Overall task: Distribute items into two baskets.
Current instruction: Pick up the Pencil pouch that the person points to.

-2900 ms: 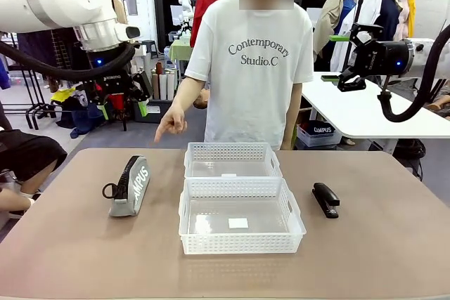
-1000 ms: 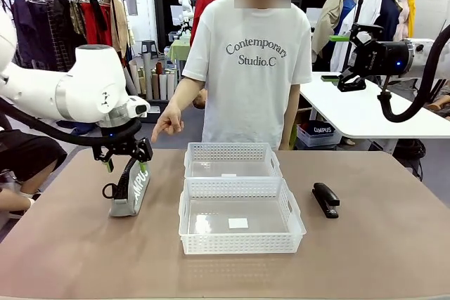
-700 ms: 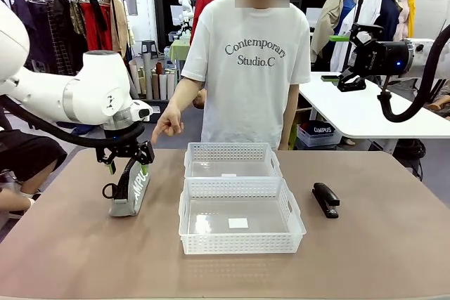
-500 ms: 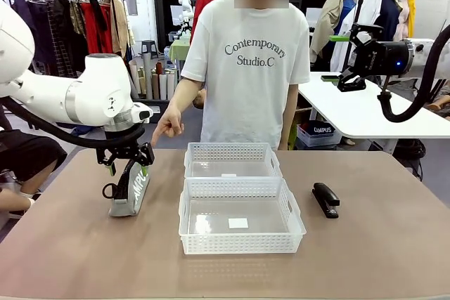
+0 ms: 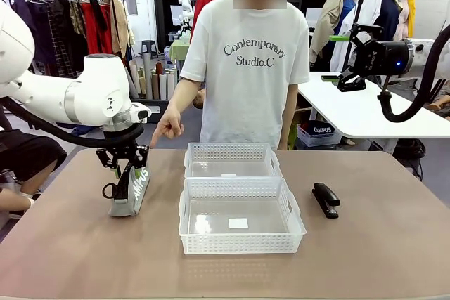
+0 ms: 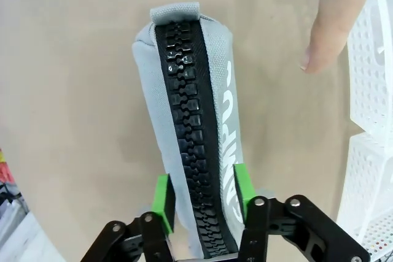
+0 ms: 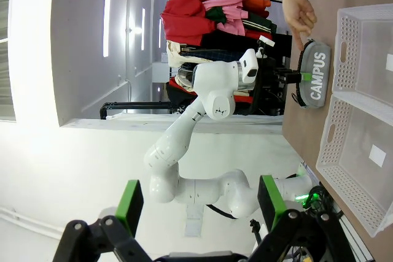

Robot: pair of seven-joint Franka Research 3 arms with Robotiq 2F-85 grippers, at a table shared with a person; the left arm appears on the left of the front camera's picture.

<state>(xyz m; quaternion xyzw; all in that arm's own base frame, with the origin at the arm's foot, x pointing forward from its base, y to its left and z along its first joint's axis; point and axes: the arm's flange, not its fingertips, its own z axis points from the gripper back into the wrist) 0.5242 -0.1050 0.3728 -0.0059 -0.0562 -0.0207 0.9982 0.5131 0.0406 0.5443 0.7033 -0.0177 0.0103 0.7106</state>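
Note:
The grey CAMPUS zip pouch stands on its edge on the table's left side, zip up. My left gripper has come down over its middle. In the left wrist view its green pads are closing on both sides of the pouch, which still rests on the table. The black stapler lies to the right of the two white baskets, one far and one near, both empty. My right gripper hangs high at the right, open and holding nothing, its pads wide apart.
A person stands at the far side, and their hand points down just beyond the pouch. The fingertip sits close to the pouch's far end. Bare tabletop lies in front and to the right.
My left arm came down over the pouch, and its jaws went from wide open to about half open, closing on the pouch's sides. The right arm, stapler and baskets stayed put.

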